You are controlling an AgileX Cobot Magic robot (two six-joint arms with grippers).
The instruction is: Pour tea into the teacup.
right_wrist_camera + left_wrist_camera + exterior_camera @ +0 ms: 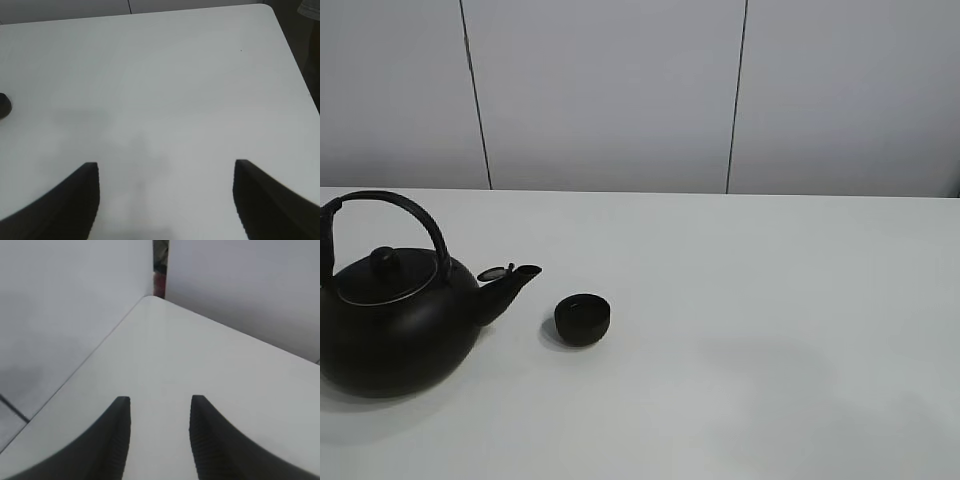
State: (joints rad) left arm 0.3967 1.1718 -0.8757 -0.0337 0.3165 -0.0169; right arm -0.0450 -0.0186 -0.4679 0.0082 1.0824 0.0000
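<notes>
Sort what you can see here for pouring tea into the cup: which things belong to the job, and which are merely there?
Belongs to the job:
- small round matte-black teacup
- big black kettle with arched handle, spout towards the teacup
- left gripper and right gripper, both open and empty

Merely there:
- white table
- pale wall panels
</notes>
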